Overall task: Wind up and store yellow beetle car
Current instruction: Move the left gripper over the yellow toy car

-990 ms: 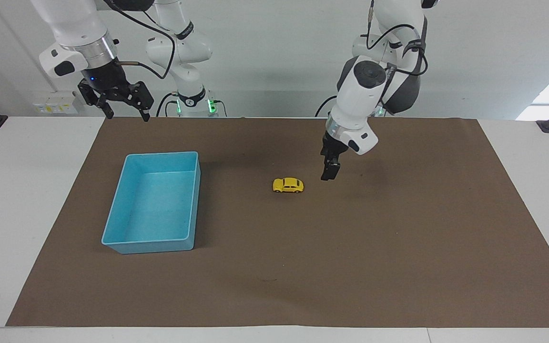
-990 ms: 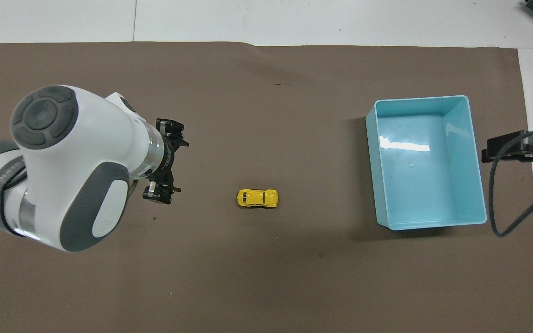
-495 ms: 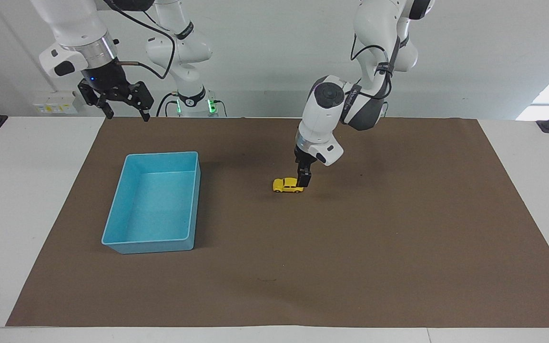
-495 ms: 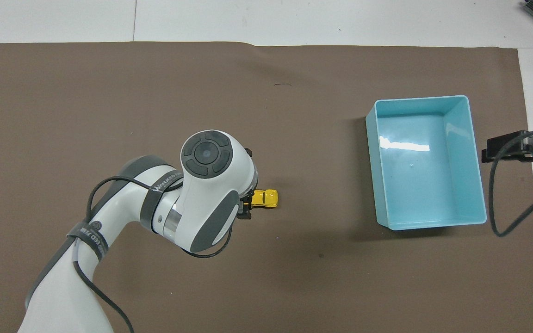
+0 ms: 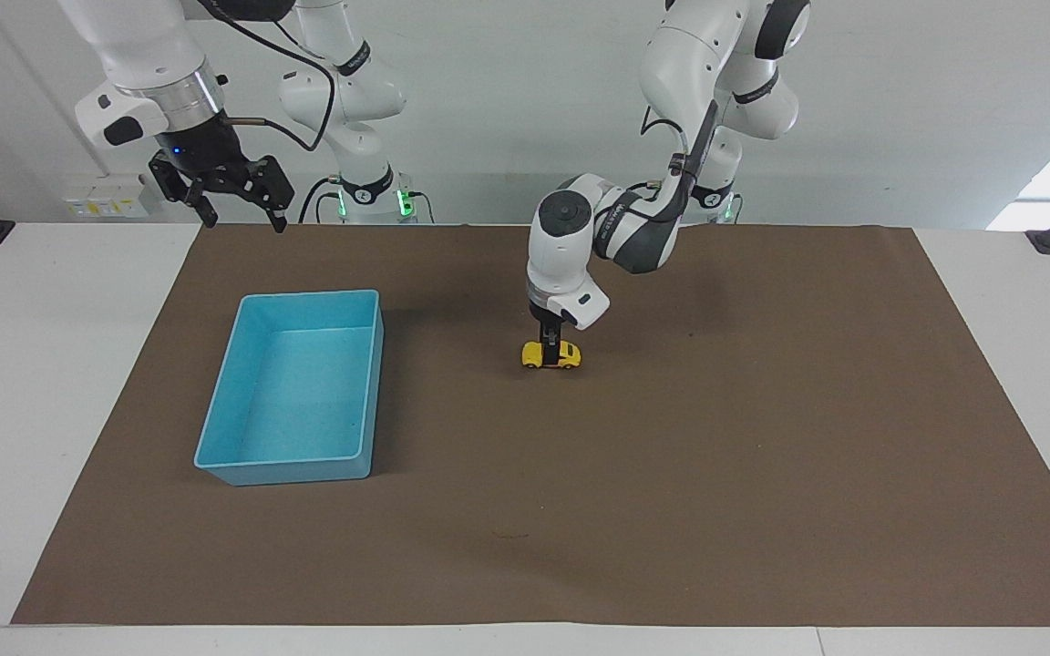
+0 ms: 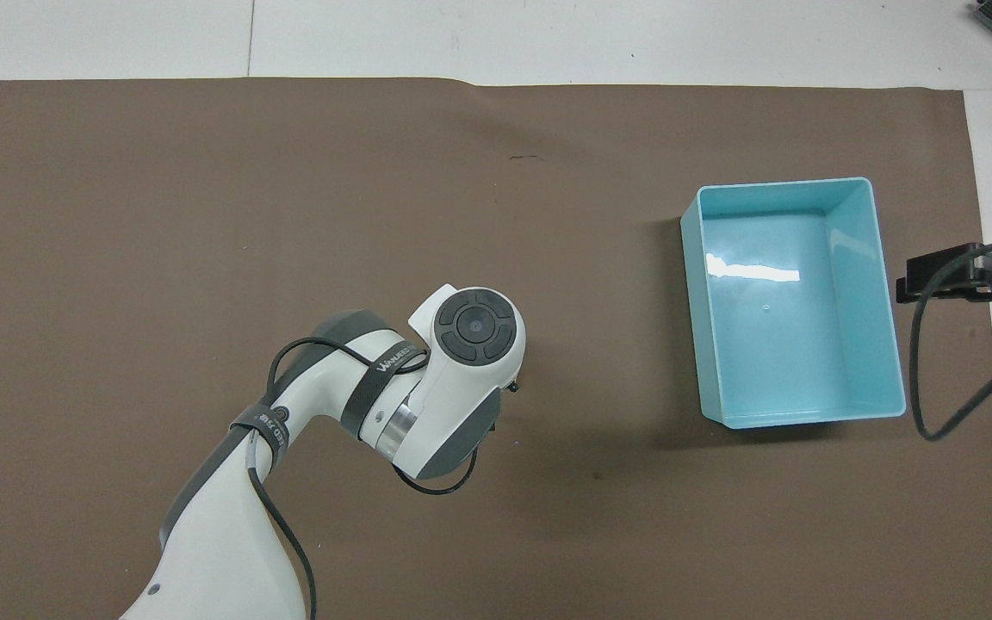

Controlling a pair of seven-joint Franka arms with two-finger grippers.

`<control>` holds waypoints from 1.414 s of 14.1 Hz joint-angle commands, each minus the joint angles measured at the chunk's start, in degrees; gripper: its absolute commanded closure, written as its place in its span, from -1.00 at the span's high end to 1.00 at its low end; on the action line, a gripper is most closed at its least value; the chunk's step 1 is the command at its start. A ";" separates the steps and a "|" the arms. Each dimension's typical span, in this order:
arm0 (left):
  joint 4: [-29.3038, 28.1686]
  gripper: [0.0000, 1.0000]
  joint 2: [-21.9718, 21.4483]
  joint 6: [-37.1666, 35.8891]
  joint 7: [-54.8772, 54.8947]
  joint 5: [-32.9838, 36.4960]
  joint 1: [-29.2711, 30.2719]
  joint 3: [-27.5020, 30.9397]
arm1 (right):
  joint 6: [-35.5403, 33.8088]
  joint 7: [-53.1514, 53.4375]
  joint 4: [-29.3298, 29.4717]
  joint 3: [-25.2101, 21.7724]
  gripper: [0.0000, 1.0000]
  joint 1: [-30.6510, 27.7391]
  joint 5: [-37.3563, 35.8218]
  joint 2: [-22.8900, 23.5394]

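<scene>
1. Sitting on the brown mat (image 5: 762,510) on the bench (image 5: 42,383), the yellow beetle car (image 5: 567,356) is in the middle, well apart from the blue tray (image 5: 215,437).
2. The left gripper (image 5: 547,343) is right down on the car, jaws wide and not squeezing yet, I think, probably to grab it for winding.
3. The right gripper (image 5: 235,217) waits, jaws apart, up by the tray's end.
4. A moment ago the left gripper was beside the car; now it is over it, hiding it from above.
</scene>
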 commanded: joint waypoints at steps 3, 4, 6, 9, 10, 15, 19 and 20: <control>-0.29 1.00 -0.58 0.80 -3.33 1.16 -0.23 0.98 | -0.30 -1.60 0.42 0.10 1.00 -0.58 0.48 0.11; -0.29 0.64 -0.58 0.88 -3.59 1.16 -0.15 1.07 | -0.30 -1.60 0.42 0.10 1.00 -0.67 0.48 0.11; -0.29 -0.09 -0.49 1.23 -3.60 1.25 -0.15 1.07 | -0.30 -1.60 0.42 0.10 1.00 -0.67 0.48 0.11; -0.38 -0.73 -0.49 1.85 -3.60 1.25 -0.06 1.07 | -0.30 -1.60 0.42 0.10 1.00 -0.58 0.48 0.11; -0.38 -0.75 -0.49 1.85 -3.60 1.25 0.03 1.07 | -0.30 -1.60 0.42 0.10 1.00 -0.67 0.48 0.11; -2.58 -0.75 -0.75 2.38 -2.81 2.56 1.70 1.25 | -0.30 -1.60 0.42 0.10 1.00 -0.58 0.48 0.11; -3.81 -0.75 -0.67 3.51 -2.63 4.14 5.73 1.16 | -0.30 -1.60 0.42 0.10 1.00 -0.67 0.48 0.11; -4.51 -0.75 -0.75 3.87 -2.11 4.15 6.44 1.25 | -0.30 -1.60 0.42 0.10 1.00 -0.58 0.48 0.11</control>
